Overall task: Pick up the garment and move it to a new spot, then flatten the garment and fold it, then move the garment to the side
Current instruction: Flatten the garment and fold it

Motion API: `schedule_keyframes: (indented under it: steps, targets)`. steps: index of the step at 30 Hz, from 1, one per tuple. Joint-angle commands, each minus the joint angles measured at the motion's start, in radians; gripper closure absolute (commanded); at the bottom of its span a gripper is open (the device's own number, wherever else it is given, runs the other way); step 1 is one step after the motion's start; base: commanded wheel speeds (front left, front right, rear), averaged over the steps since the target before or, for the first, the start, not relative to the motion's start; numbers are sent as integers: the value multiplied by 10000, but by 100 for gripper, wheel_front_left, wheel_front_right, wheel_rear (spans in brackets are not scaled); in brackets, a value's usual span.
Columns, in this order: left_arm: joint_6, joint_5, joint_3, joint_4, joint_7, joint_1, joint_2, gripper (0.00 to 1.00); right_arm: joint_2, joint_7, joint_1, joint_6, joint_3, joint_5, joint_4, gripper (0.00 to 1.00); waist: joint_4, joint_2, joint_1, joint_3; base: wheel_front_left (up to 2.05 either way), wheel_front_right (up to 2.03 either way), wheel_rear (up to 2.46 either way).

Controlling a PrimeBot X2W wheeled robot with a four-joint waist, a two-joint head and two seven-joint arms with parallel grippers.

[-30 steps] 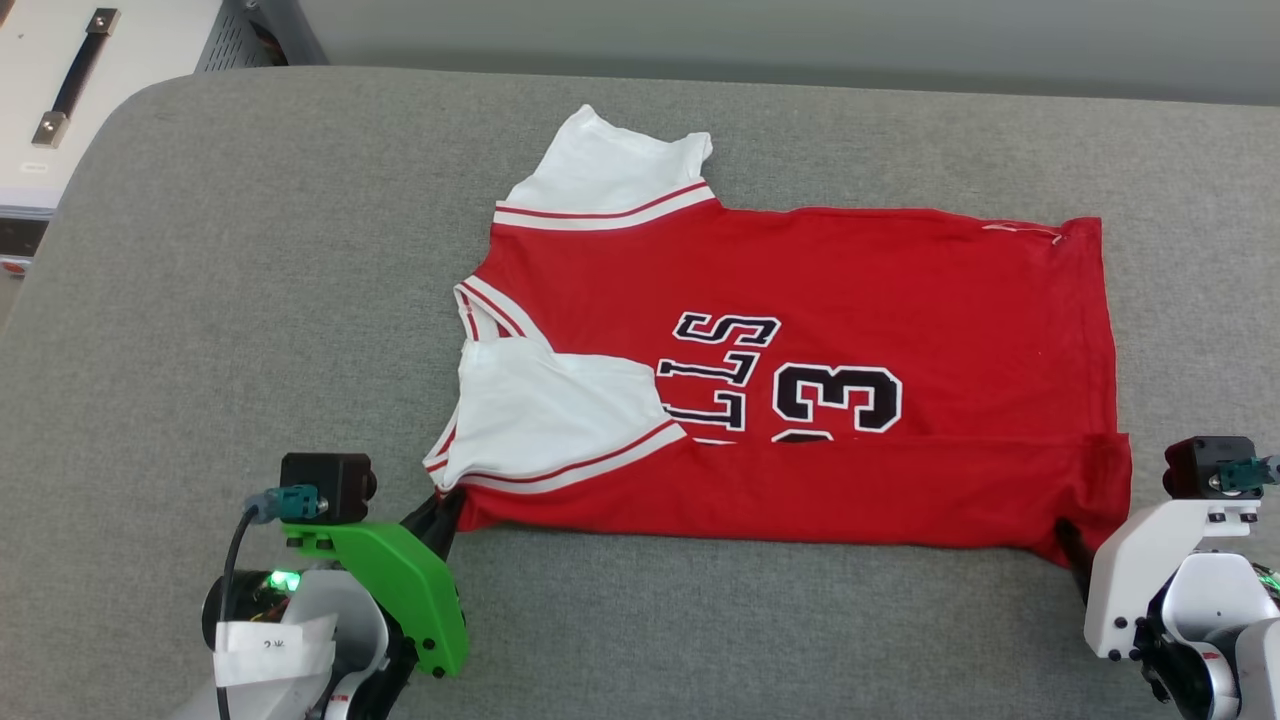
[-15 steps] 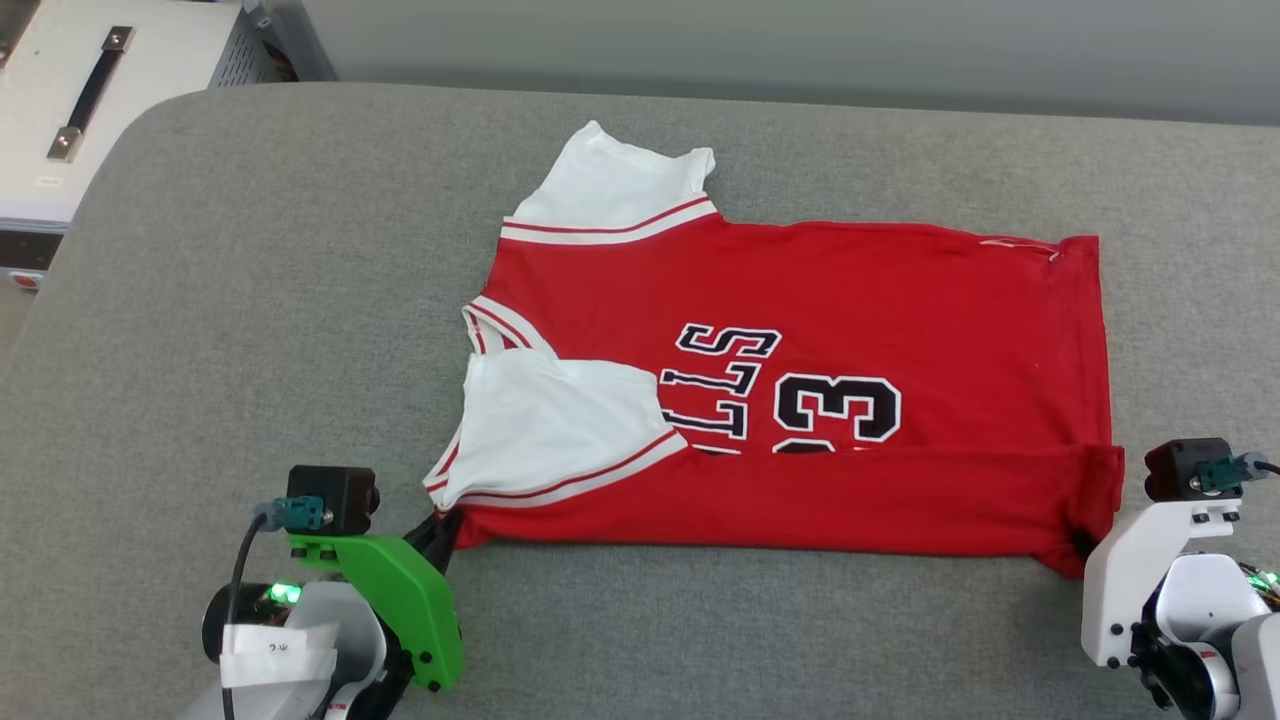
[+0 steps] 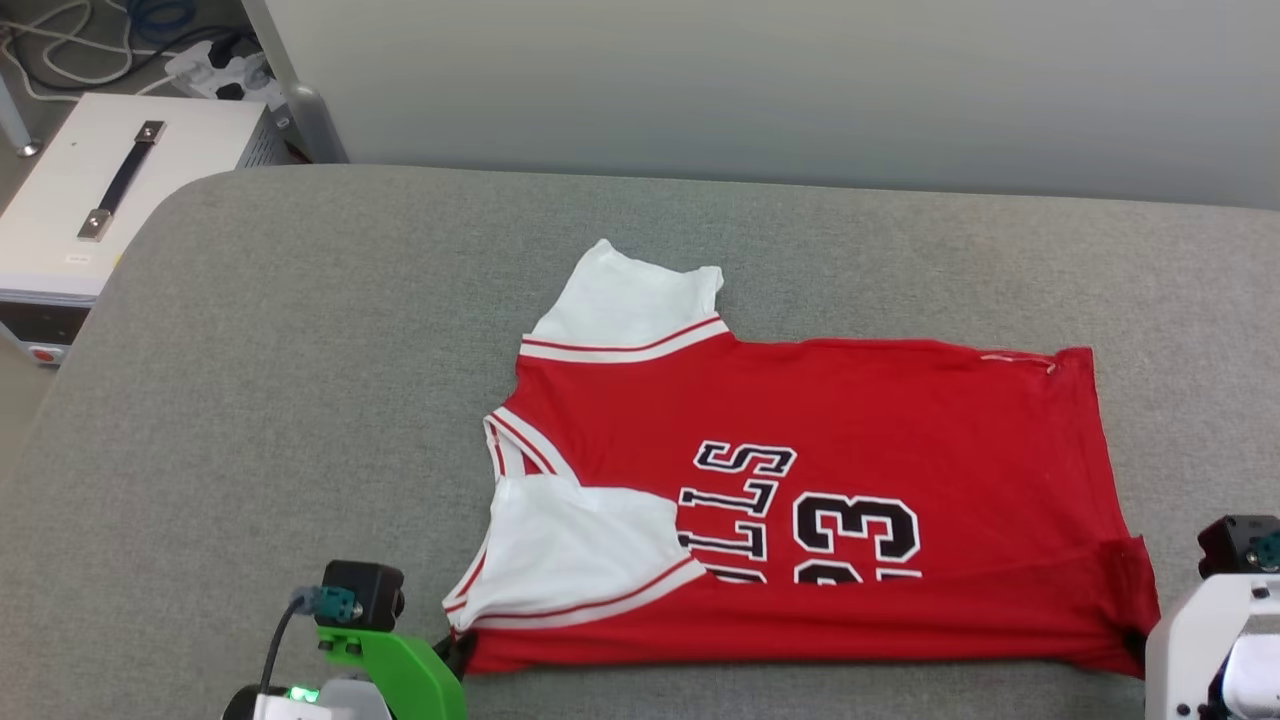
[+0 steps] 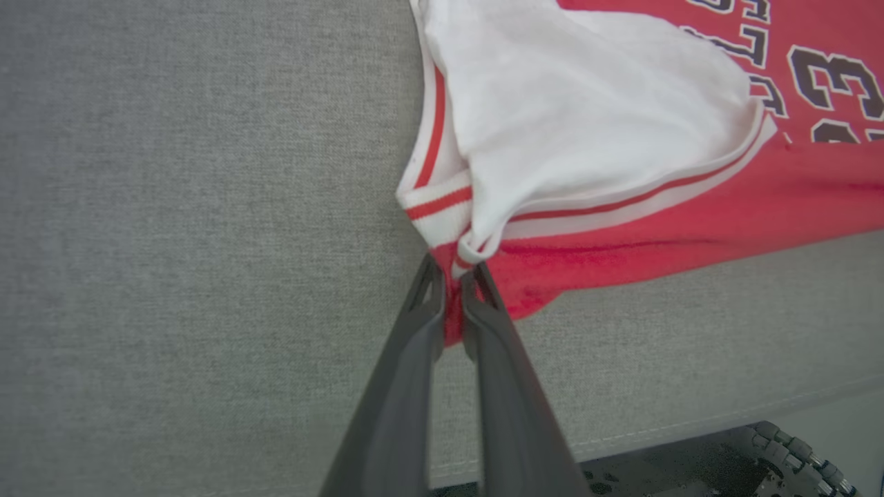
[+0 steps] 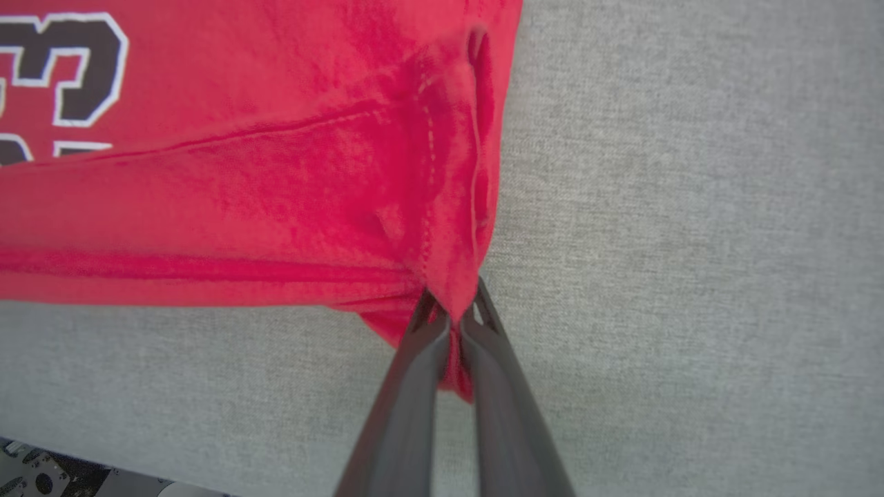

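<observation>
Closed within the last second: right gripper (image 5: 450,300), earlier spread wide beside the near hem corner, now pinched together on a red tuck of the garment (image 3: 850,420). Shifted as well, the whole head view, everything lower in the picture; read as camera tilt, plus some cloth travel, with the garment dragged nearer the robot on the grey pad (image 3: 250,400).

Nearest, at lower left: left gripper (image 4: 452,269) clamped tight on the near shoulder corner, where red body and striped sleeve trim bunch together. At lower right, a matching pinch on the hem corner. Means both near corners secured, probably for dragging the garment nearer the robot. Seemingly turned over already: 1 narrow near strip, hiding the bottom of the "23".

Further out: spread flat on the middle-right of the pad, printed side up. Laid with long axis left to right across the robot's front, collar (image 3: 515,450) and 2 white sleeves toward its left, hem toward its right. Near sleeve (image 3: 570,550) folded in over the chest, far sleeve (image 3: 630,300) poking away from the robot. Beyond the pad, far left: white case (image 3: 60,230) with a dark handle.
</observation>
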Motion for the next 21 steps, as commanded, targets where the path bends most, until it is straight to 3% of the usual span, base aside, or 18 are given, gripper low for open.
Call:
schedule_keyframes:
  steps: [1,11,21]
  targets:
    - [59,-102,18,-5,27,239,96,100,-95,177,318,-19,-156,74,-122,100,36,0,0,-182,0,0,0]
    - [113,-267,-170,-86,37,700,-50,100,285,914,1380,-19,-692,169,-1169,100,113,0,0,-67,0,0,0]
    - [-110,-250,-387,588,61,428,-448,100,593,478,1188,-19,-520,51,-809,100,78,0,0,260,0,0,0]
